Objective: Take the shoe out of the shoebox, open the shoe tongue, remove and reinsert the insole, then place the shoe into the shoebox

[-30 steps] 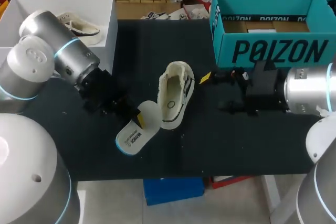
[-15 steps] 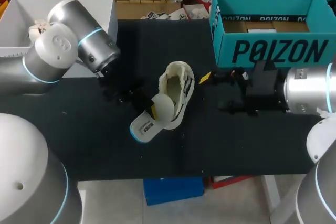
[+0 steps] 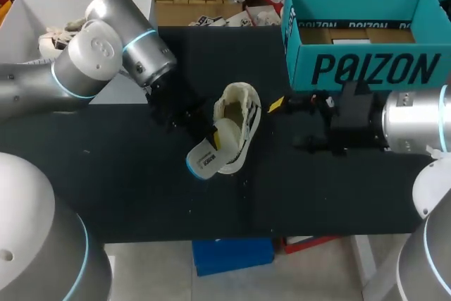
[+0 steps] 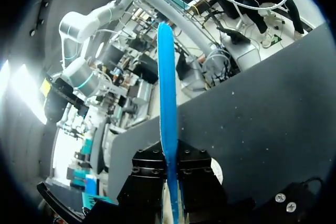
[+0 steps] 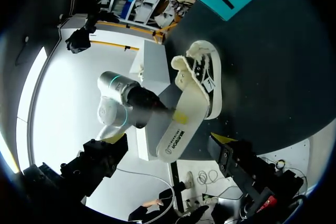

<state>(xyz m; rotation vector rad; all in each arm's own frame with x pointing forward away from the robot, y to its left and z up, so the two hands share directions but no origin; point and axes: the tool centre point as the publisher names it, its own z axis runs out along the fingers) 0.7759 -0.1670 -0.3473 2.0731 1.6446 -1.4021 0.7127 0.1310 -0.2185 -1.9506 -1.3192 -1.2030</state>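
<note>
A cream low-top shoe [image 3: 238, 121] lies on the black table [image 3: 106, 174], its opening facing up. My left gripper [image 3: 213, 140] is shut on a white insole [image 3: 204, 158] with a blue underside. The insole tilts, its upper end over the shoe's near rim, its printed end sticking out toward the table's front. In the left wrist view the insole's blue edge [image 4: 167, 103] stands between the fingers of the left gripper [image 4: 172, 192]. My right gripper [image 3: 289, 126] hangs open just right of the shoe, nothing in it. The right wrist view shows the shoe [image 5: 202, 74] and insole [image 5: 181, 124] ahead of the right gripper [image 5: 168, 140].
The teal shoebox [image 3: 366, 68] stands open at the back right, just behind my right arm. A white box [image 3: 144, 15] at the back left holds another shoe [image 3: 60, 37]. Bare table lies in front of the shoe.
My left arm has swung right and back with the insole, bringing its upper end from beside the shoe to over the shoe's rim. The right arm has not moved.
</note>
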